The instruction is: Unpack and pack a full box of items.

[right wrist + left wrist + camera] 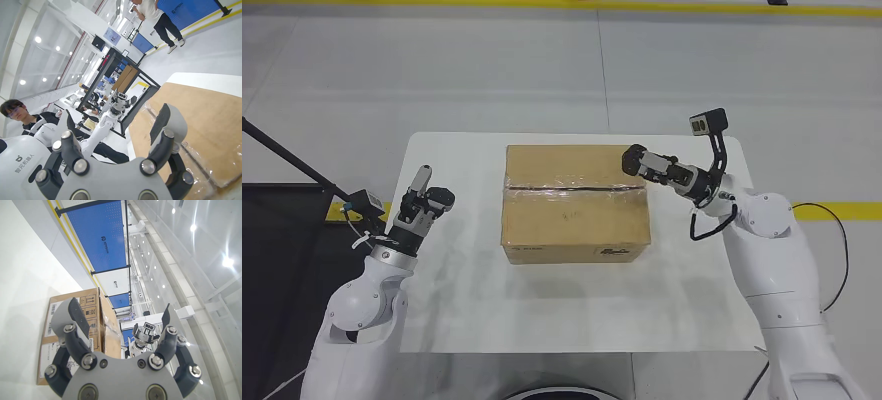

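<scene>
Closed box (576, 203) in the middle of the white table (472, 300), both my hands released.

My right hand (634, 162) hovers open at the box's far right corner. My left hand (432, 190) is open too, well apart on the other side. I think a push on the glossy tape (572, 185) may slide the unbraced box over the smooth table. Around it is grey floor (692, 60) with yellow lines.

Box (94, 321) side: handling symbols (88, 306), barcode label (50, 319), white sticker (47, 353); small print probably illegible.
</scene>
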